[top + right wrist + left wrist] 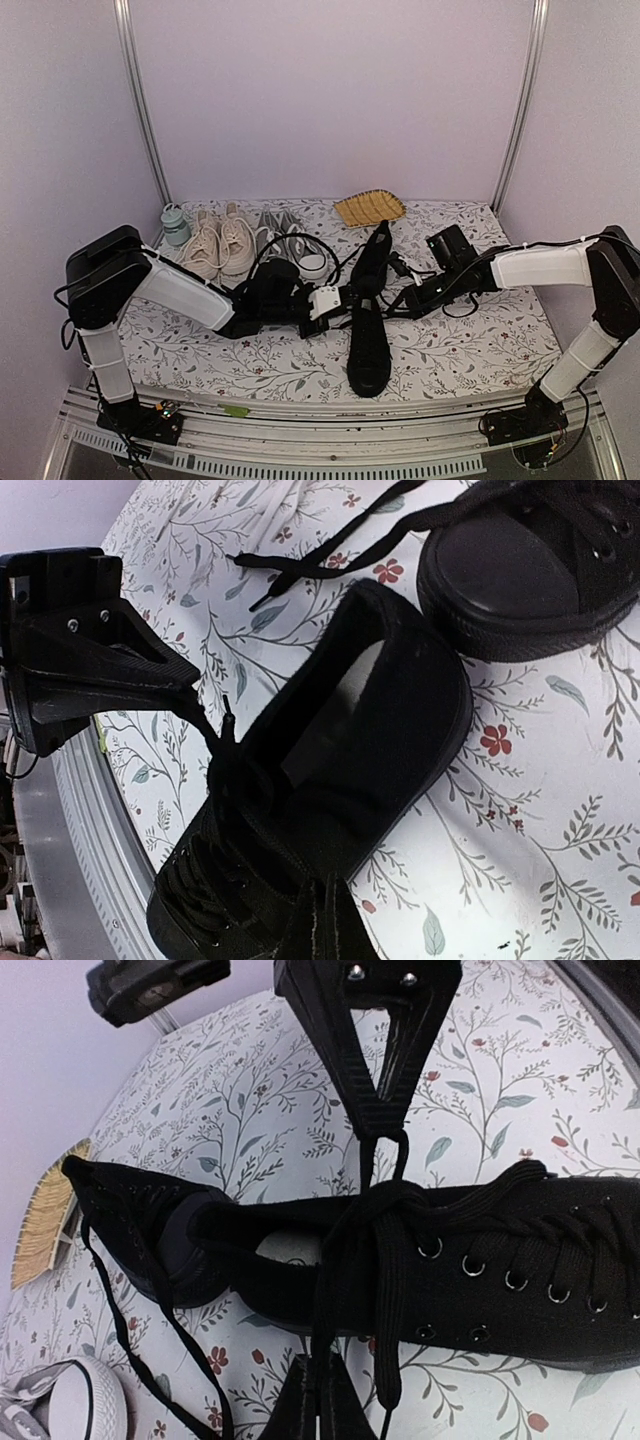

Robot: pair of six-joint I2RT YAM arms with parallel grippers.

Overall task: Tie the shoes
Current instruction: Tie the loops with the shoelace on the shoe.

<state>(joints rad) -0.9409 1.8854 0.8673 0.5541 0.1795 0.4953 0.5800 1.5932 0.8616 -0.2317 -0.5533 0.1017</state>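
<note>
Two black shoes lie mid-table. The near shoe points toward the front edge. The far shoe lies behind it, and a loose lace trails from it. My left gripper is at the near shoe's left side, shut on a lace that rises from the crossed laces. My right gripper is at the opposite side, shut on the other lace end. Both laces run taut across the shoe's opening.
A beige pair and a grey pair with white toe caps stand at the back left, with a pale green jar beside them. A woven yellow tray lies at the back. The table's metal front rail runs below the shoes.
</note>
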